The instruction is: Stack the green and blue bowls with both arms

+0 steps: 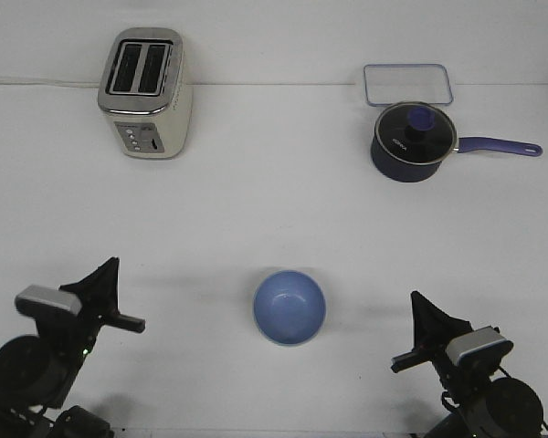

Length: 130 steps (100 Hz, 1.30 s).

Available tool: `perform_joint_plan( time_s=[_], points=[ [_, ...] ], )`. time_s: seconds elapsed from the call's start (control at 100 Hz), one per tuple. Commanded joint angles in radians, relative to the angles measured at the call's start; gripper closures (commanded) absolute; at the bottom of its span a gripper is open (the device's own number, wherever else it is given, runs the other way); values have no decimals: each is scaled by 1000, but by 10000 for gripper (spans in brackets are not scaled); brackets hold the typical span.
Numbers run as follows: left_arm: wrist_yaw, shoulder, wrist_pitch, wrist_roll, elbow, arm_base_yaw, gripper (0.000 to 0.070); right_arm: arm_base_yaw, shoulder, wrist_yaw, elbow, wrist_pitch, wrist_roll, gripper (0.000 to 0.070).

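The blue bowl [289, 307] sits upright on the white counter [274, 219], in the near middle, between the two arms and touching neither. Its rim shows a faint pale edge at the bottom, but whether the green bowl lies beneath it cannot be told from this view.

The left pincer [108, 272] points up and away from the robot at the near left, well apart from the bowl; it holds nothing, and its fingers are closed. The right pincer [423, 308] stands at the near right, also pointing up, empty, and its fingers are likewise closed.

At the far left stands a cream toaster [147, 92]. At the far right sits a dark navy saucepan [415, 143] with its lid on and handle pointing right, just in front of a clear rectangular container [408, 84].
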Motion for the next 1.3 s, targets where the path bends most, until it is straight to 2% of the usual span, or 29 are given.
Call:
perform_joint_plan(
  time_s=[0.0,0.07,0.29,0.9,1.05,1.13,1.29],
  points=[
    [-31,-85,17,25,-45,-2,687,6,-14,2,-12,13,-18,700],
    [-57,-157,6,14,-79,-2,687,6,-16,9,-13,15,-18,700],
    [-57,-247,-12,14,-85,-2,685,6,-16,-8,-13,20,-13,700],
    [-55,-256,-18,14,-84,-2,685,6,-16,0,-13,26,-13,700],
    [-53,-256,-8,38,-107,27,686,6,-16,0,-13,26,-13,700],
    [-16,-257,12,49,-155,82,686,6,-16,0,-13,26,-13,700],
    [143,-275,141,53,-296,231,686,6,-16,0,-13,26,-13,700]
  ],
)
